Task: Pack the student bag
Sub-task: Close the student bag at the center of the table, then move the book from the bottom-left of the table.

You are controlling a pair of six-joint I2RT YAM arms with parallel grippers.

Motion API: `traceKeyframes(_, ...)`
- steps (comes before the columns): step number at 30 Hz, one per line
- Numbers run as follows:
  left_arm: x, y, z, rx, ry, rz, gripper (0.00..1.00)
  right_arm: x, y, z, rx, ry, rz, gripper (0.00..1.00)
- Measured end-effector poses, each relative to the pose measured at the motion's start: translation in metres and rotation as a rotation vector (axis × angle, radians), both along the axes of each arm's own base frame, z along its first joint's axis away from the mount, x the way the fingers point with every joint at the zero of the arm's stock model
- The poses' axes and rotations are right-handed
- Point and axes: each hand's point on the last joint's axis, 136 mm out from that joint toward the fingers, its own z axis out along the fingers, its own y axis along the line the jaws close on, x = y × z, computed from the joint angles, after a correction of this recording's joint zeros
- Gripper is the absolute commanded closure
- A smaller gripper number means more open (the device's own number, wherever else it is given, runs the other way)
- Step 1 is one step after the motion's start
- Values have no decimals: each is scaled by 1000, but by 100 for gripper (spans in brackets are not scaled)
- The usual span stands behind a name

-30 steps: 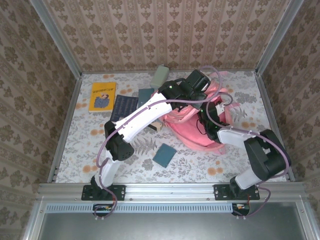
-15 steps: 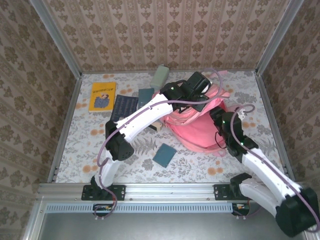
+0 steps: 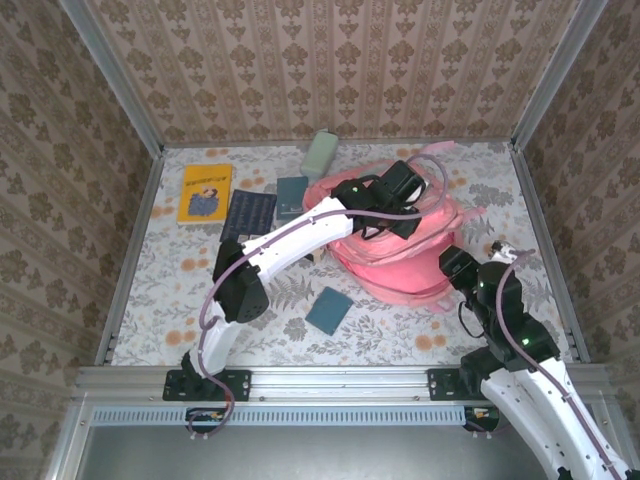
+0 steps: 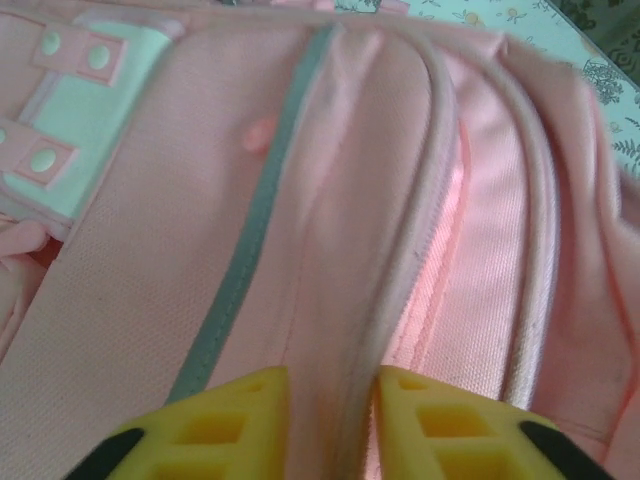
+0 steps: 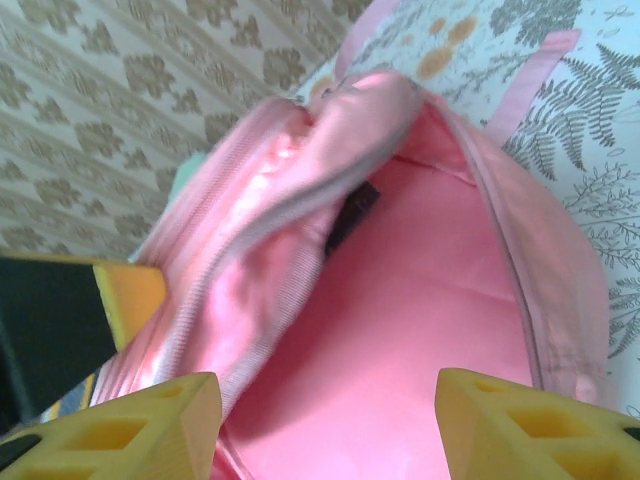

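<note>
- The left end effector (image 4: pixel 330 402) points down onto the top of the student bag (image 3: pixel 400 268). Its yellow fingertips (image 4: pixel 235 415) stand a narrow way apart.
- A piped seam of the pink fabric runs up between those fingertips. I cannot tell whether it is pinched or just lying in the gap.
- In the left wrist view, a grey strip (image 4: pixel 238 270) runs along the bag at 11 o'clock from the fingertips. A pale mint patch (image 4: pixel 95 110) with pink tabs sits in the 10 o'clock corner.
- The right end effector (image 5: pixel 330 415) is spread wide with nothing between its fingers. It faces the bag's mouth without touching it.
- In the top view it sits just off the bag's edge at 4 o'clock.
- The bag's mouth gapes in the right wrist view, showing smooth pink lining and a small dark patch inside that I cannot identify.
- A pink strap (image 5: pixel 545 65) trails onto the desk (image 3: pixel 180 300) at 1 o'clock of the mouth.
- The bag lies on the floral desk, at about 2 o'clock from the desk's middle.
- A yellow book (image 3: pixel 205 192) lies at 10 o'clock from the desk's middle.
- Just beside the yellow book, at its 4 o'clock, lies a dark patterned notebook (image 3: pixel 248 215).
- A teal book (image 3: pixel 291 189) lies between the notebook and the bag.
- A grey-green case (image 3: pixel 321 150) rests by the back wall at 12 o'clock.
- A small dark teal booklet (image 3: pixel 328 310) lies at 7 o'clock from the bag, apart from it.
</note>
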Motion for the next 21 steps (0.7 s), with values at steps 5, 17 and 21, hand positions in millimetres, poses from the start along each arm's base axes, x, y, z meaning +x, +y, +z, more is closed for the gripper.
traceKeyframes(5,11,20,-12,5,20,54,37,9,19,10,-20,28,104,41)
traceKeyframes(17,87,196,37,-77,-49,433,39,35,80,21,-33,79,348,41)
traceKeyframes(21,117,275,3,-32,-6,614,51,40,114,28,-62,76,455,40)
